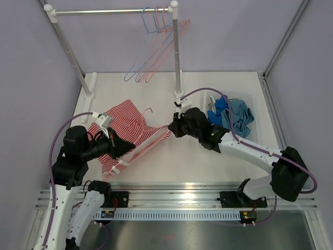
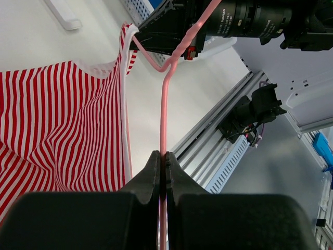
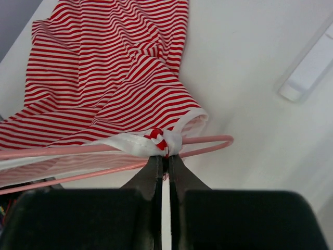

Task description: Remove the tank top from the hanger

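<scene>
Top external shows you the left pincer (image 1: 126, 151) reaching high and inward over the worktop (image 1: 218, 169), clamped on the pink hanger (image 1: 151, 143); the right pincer (image 1: 170, 127), opposite, pinches the bunched strap of the tank top (image 1: 125, 122); that red-striped top lies crumpled on the worktop between them.

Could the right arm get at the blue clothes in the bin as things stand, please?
Likely not yet: the blue clothes lie beside its forearm with nothing between, but the right gripper is shut on the tank top strap at the hanger end.
</scene>
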